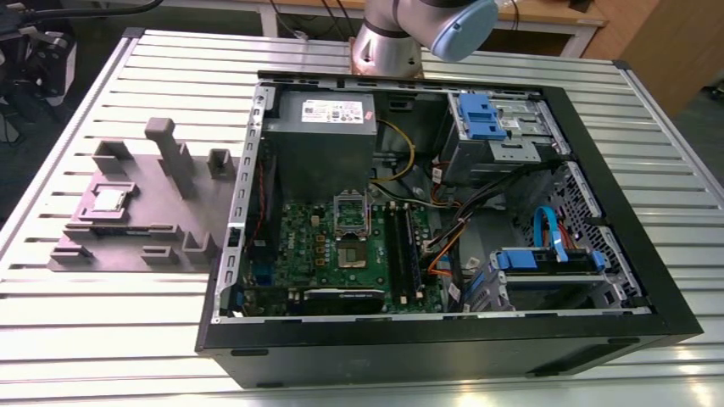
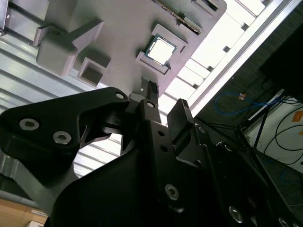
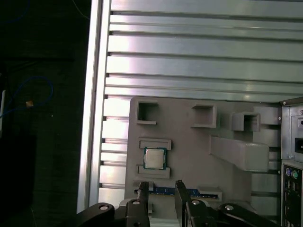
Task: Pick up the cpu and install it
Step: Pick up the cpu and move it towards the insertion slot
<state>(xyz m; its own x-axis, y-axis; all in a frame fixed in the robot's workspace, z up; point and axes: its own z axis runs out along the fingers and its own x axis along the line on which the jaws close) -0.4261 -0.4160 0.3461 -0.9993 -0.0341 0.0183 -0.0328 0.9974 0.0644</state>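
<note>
Gripper [image 3: 161, 187] spread, empty; cpu [image 1: 110, 199], middle left in the exterior view, looks light, stiff, fragile: take its edges.

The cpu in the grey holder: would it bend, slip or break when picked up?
Probably stiff: the cpu looks like a flat metal-topped square, lying level in its recess in the grey holder. Likely light, being thin and far smaller than the holder. Its smooth, shiny top and thin edges may make it slippery and easy to tilt in a grip.
</note>
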